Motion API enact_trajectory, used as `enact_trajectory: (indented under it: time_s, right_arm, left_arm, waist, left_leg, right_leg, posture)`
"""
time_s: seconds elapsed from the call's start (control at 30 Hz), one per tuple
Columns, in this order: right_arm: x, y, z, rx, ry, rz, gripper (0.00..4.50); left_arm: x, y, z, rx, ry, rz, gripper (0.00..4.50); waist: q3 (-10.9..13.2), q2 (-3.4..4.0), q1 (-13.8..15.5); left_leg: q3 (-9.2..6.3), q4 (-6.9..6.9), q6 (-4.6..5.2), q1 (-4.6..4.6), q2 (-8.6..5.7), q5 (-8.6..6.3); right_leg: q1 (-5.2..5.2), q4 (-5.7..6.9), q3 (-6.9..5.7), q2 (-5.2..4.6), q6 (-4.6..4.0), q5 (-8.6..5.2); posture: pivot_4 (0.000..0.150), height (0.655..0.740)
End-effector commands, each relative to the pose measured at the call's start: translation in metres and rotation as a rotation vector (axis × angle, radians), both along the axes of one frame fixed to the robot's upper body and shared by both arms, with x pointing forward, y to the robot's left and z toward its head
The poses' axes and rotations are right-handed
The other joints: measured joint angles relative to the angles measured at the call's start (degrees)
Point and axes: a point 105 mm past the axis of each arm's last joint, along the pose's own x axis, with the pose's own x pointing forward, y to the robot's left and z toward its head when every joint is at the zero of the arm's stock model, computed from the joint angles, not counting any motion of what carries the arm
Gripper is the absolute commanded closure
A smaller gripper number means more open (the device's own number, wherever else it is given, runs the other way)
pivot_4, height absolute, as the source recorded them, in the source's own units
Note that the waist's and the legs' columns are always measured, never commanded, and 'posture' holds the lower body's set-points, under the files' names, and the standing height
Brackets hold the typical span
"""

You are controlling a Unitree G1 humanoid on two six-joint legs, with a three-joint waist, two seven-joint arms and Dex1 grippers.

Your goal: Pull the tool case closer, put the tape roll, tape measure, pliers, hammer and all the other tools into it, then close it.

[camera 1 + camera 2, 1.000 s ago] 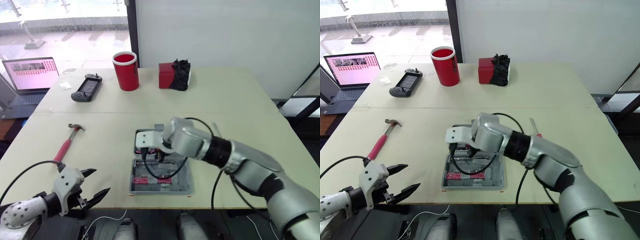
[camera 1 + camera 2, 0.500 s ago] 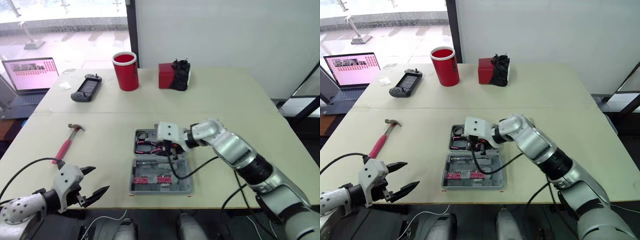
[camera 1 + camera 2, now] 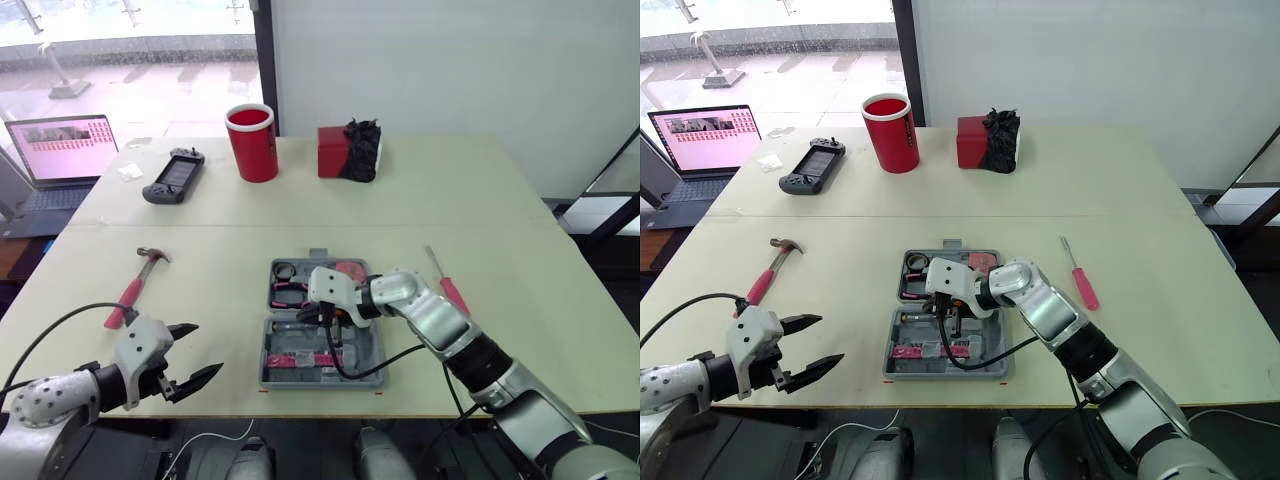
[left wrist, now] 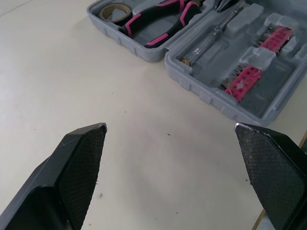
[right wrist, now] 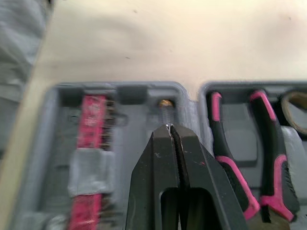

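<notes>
Right gripper (image 5: pixel 169 129) hangs pinched together over the open case (image 3: pixel 320 383) at table centre, left gripper (image 3: pixel 205 348) splayed wide at its 8 o'clock. Hammer (image 3: pixel 133 285) lies at 9 o'clock: stiff, likely head-heavy, so grab its handle near the head
</notes>
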Motion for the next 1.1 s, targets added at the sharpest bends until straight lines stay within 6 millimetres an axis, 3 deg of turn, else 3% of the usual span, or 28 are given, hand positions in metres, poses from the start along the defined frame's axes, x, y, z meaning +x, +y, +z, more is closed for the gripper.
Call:
enact_trajectory:
  time_s: [0.03,0.2,0.33,0.43,0.6,0.7,0.83,0.93,1.1]
  right_arm:
    - [0.005,-0.005,-0.009,-0.067,-0.054,0.008,4.44]
    - [-0.004,-0.018,-0.04,-0.138,0.009,0.024,4.44]
    - [-0.001,-0.024,-0.047,-0.137,0.007,-0.001,4.44]
    - [0.004,-0.019,-0.034,-0.084,-0.037,-0.002,4.44]
    - [-0.001,-0.002,0.028,0.234,-0.079,0.034,4.44]
    - [0.001,-0.012,0.054,0.372,-0.095,-0.031,4.44]
    - [0.001,-0.041,0.056,0.329,-0.024,-0.05,4.44]
    - [0.013,-0.078,0.066,0.42,-0.016,-0.213,3.57]
    - [-0.002,-0.137,0.059,0.518,-0.084,-0.422,0.97]
  left_arm:
    - [0.001,0.0,0.006,0.009,-0.02,-0.018,0.0]
    - [0.002,0.001,0.007,0.018,-0.02,-0.024,0.0]
    - [0.002,0.002,0.007,0.023,-0.017,-0.03,0.0]
    - [0.004,0.003,0.007,0.023,-0.016,-0.034,0.0]
    - [0.006,0.003,0.008,0.013,-0.018,-0.039,0.0]
    - [0.01,0.004,0.01,-0.005,-0.022,-0.036,0.0]
    - [0.019,0.007,0.016,-0.041,-0.051,-0.018,0.0]
    - [0.026,0.02,0.018,-0.067,-0.096,0.054,0.0]
    - [0.02,0.05,0.005,-0.084,-0.141,0.23,0.0]
  waist:
    - [0.0,0.0,0.01]
    - [-0.01,0.0,-0.01]
    - [-0.01,0.0,-0.02]
    - [-0.01,-0.01,-0.02]
    - [0.01,0.01,0.01]
    - [0.01,0.02,0.02]
    - [0.0,0.0,0.16]
    - [0.0,0.01,0.1]
    - [-0.02,-0.03,0.13]
  left_leg:
    - [0.0,0.0,0.0,0.0,0.0,0.0]
    - [0.0,-0.01,0.0,0.08,0.0,0.0]
    - [0.0,0.0,0.0,0.2,0.0,0.0]
    - [0.0,0.0,0.0,0.3,0.0,0.0]
    - [-0.01,0.01,0.0,0.25,0.0,0.0]
    - [-0.02,-0.02,0.0,0.21,0.0,0.0]
    - [-0.03,0.01,0.0,0.23,-0.01,0.0]
    - [-0.03,0.01,0.0,0.22,-0.01,0.0]
    - [-0.03,-0.06,0.0,0.21,-0.01,0.0]
  right_leg:
    - [0.0,0.0,0.0,0.0,0.0,0.0]
    - [0.07,0.01,0.0,0.01,0.0,0.0]
    - [0.26,-0.04,0.0,0.0,0.01,-0.01]
    - [0.34,-0.03,0.0,0.0,0.0,-0.02]
    - [0.33,-0.03,0.0,0.0,0.01,-0.02]
    - [0.3,-0.02,0.0,0.01,0.05,-0.01]
    - [0.34,-0.03,-0.01,0.0,0.03,-0.02]
    - [0.34,-0.06,-0.01,0.0,0.03,-0.02]
    - [0.34,-0.06,-0.01,-0.01,0.11,-0.05]
  posture:
    - [0.15,0.74]
    - [0.15,0.74]
    - [0.15,0.74]
    - [0.15,0.74]
    - [0.15,0.74]
    - [0.15,0.74]
    - [0.15,0.74]
    - [0.15,0.74]
    - [0.15,0.74]
